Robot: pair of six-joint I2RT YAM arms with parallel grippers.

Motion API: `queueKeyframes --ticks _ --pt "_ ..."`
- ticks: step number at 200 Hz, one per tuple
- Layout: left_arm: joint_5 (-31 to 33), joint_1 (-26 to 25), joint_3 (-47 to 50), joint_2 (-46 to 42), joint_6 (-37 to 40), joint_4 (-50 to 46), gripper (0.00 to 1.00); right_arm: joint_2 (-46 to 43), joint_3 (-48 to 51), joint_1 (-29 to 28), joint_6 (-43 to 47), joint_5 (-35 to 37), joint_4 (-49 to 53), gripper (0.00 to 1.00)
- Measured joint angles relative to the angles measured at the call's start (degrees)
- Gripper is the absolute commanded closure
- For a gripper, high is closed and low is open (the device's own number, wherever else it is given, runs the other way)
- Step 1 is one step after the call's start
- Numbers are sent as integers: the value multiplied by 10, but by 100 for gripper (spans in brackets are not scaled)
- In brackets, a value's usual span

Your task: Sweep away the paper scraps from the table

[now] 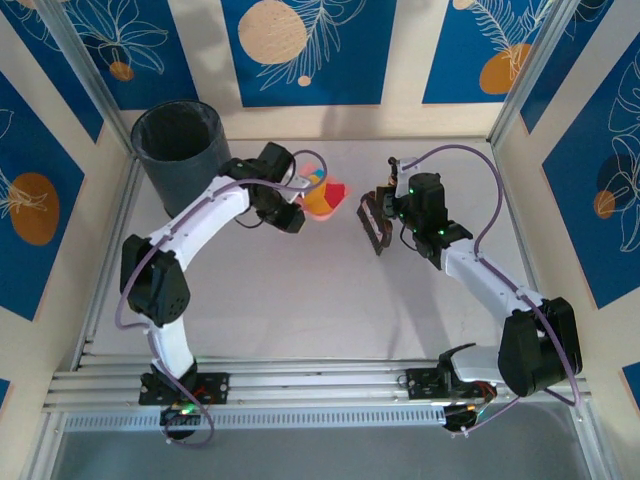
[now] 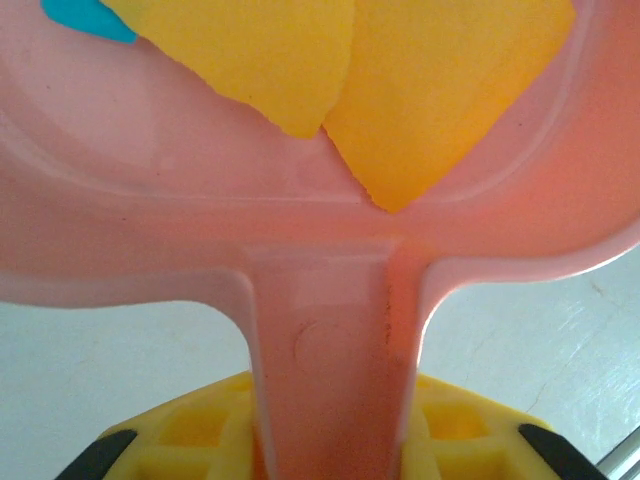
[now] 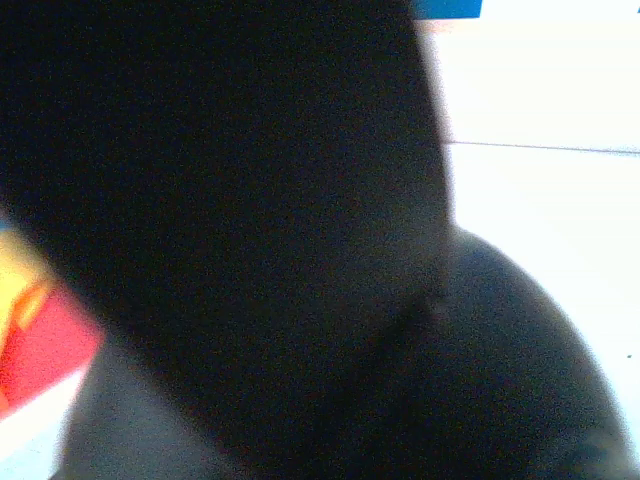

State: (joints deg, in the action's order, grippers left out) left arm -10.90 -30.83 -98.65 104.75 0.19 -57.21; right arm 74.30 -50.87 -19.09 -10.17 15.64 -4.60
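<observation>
My left gripper (image 1: 296,203) (image 2: 330,445) is shut on the handle of a pink dustpan (image 1: 317,210) (image 2: 330,330), held at the back middle of the table (image 1: 300,310). Paper scraps (image 1: 331,188) lie in the pan. In the left wrist view they are yellow-orange pieces (image 2: 430,90) and a cyan bit (image 2: 85,18). My right gripper (image 1: 388,205) is shut on a dark brush (image 1: 373,222) just right of the pan, with a gap between them. The brush (image 3: 250,230) blocks most of the right wrist view, where red and yellow scraps (image 3: 35,340) peek out at lower left.
A dark round bin (image 1: 180,148) stands at the back left corner, close to my left arm's elbow. Blue-and-cream patterned walls (image 1: 330,50) close in the back and sides. Aluminium rails (image 1: 320,385) run along the near edge.
</observation>
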Motion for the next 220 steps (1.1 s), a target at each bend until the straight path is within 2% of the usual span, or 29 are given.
queueKeyframes --ticks 122,220 --pt "-50 88 -121 -14 -3 -51 100 0 0 1 0 -30 13 100" --pt "-114 172 -172 -50 -79 -26 100 2 0 1 0 -37 17 100"
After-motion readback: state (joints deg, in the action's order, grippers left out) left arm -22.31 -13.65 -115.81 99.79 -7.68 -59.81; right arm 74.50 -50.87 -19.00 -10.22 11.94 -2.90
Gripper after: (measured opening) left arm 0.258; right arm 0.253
